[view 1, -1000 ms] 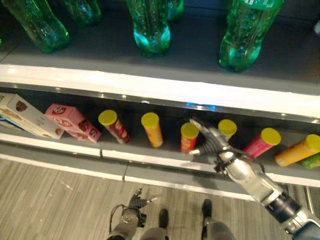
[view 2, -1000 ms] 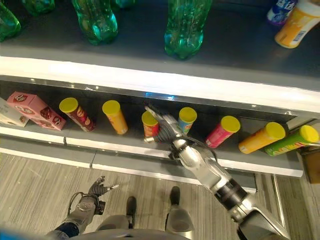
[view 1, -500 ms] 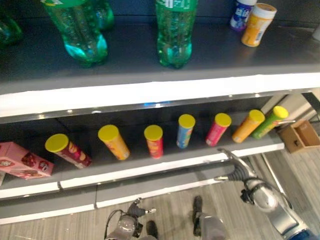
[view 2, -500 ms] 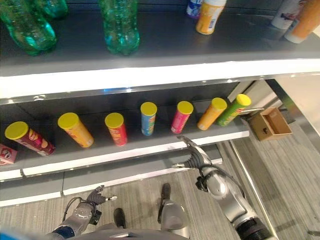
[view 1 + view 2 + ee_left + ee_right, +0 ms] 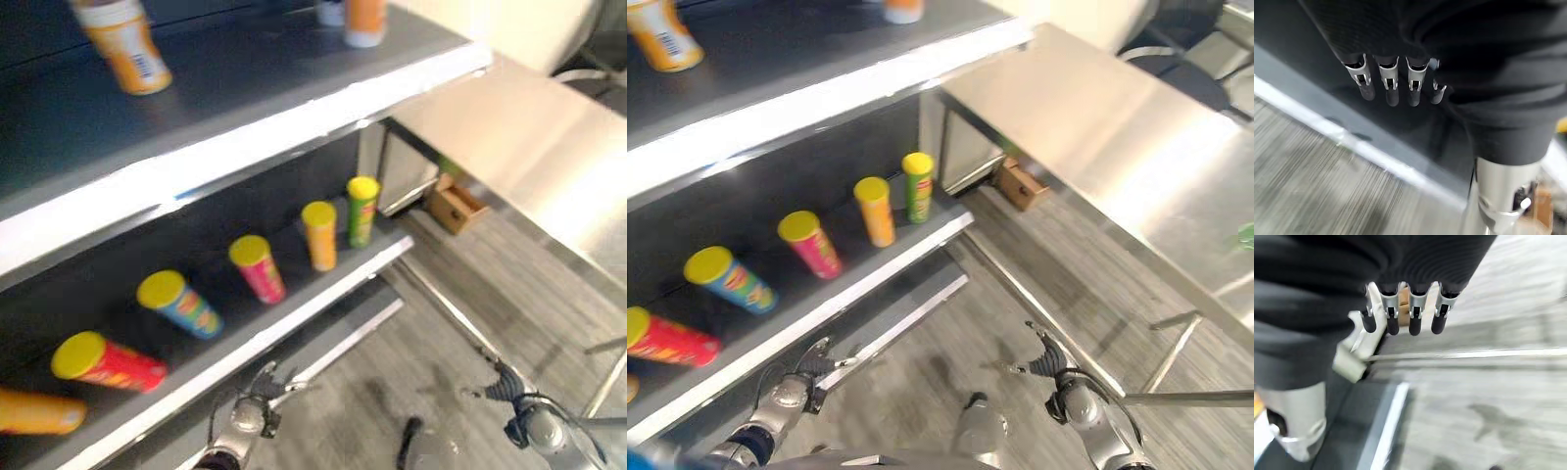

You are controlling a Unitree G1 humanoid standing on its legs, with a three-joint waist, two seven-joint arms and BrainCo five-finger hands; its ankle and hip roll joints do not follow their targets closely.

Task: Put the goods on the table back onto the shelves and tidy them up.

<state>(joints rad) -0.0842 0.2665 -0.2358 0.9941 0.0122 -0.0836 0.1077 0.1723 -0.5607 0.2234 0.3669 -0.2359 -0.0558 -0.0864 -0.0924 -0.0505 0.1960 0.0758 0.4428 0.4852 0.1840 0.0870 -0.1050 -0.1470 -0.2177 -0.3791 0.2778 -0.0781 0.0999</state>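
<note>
Blurred yellow-lidded chip cans (image 5: 875,211) line the grey lower shelf (image 5: 892,257); right hand (image 5: 1043,364), withdrawn from it, hangs empty, fingers spread.

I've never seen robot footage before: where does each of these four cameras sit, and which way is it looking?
Left eye: on the head, looking down at the shelf of tubes, both hands low.
Right eye: beside it, same scene plus the steel table.
Left wrist: along the open left hand toward the shelf edge.
Right wrist: along the open right hand toward the floor.
Both eyes share shelf and hands.
</note>
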